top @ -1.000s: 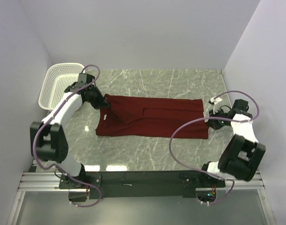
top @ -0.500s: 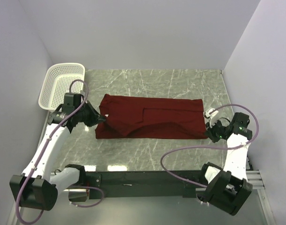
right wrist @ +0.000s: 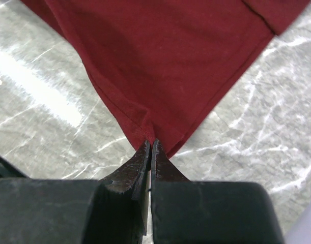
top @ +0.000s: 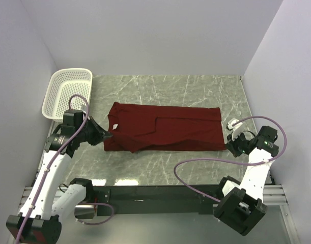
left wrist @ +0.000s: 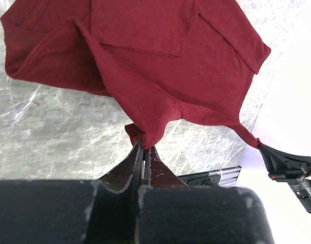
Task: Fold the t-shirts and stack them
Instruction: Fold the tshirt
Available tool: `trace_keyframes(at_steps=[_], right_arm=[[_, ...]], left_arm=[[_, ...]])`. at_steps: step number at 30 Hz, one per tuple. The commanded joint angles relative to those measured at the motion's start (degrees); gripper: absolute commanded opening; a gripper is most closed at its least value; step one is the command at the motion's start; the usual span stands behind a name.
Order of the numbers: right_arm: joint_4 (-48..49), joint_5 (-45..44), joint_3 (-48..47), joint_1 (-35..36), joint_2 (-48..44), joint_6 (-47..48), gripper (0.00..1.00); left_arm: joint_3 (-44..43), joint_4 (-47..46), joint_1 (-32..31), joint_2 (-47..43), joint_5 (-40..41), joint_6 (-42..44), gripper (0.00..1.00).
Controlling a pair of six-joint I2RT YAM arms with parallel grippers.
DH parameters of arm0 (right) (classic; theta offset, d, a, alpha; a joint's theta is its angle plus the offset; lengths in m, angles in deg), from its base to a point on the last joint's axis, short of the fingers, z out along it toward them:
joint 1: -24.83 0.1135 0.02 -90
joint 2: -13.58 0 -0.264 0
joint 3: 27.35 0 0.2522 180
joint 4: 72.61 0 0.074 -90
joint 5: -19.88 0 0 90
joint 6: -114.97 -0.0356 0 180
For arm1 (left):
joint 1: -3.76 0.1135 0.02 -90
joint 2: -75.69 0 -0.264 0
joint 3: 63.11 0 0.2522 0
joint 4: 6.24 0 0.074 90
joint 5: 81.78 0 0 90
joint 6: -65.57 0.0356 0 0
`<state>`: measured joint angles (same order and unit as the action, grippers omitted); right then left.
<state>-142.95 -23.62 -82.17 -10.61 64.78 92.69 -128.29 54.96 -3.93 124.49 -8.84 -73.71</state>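
while the t-shirt (top: 165, 127) lies as a long folded band across the middle of the table (top: 196, 89), the left hand (top: 108, 135) is clamped on its near left corner, cloth drawn to a point between the fingers; the right hand (top: 229, 146) is pinched tight on its near right corner; a basket (top: 68, 91) sits by the far left corner

t-shirt (top: 165, 127): dark red, short-sleeved
pose: lying flat, partly folded, stretching left to right
place: resting mid table (top: 196, 86)
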Motion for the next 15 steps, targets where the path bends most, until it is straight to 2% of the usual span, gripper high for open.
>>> trace_keyframes(at_steps=[1, 7, 15], right_arm=[[-4.42, 3.42, -1.75, -0.77, -0.05, 5.66, 0.0], [-3.46, 3.42, -2.01, -0.68, 3.46, 5.75, 0.0], [3.57, 3.95, -5.87, -0.24, 12.69, -2.14, 0.0]], left_arm=[[1.93, -0.24, 0.21, -2.12, 0.98, -1.08, 0.01], [3.17, -5.33, 0.21, 1.47, -0.52, -2.31, 0.01], [-5.09, -11.67, 0.21, 15.53, -2.01, -2.32, 0.01]])
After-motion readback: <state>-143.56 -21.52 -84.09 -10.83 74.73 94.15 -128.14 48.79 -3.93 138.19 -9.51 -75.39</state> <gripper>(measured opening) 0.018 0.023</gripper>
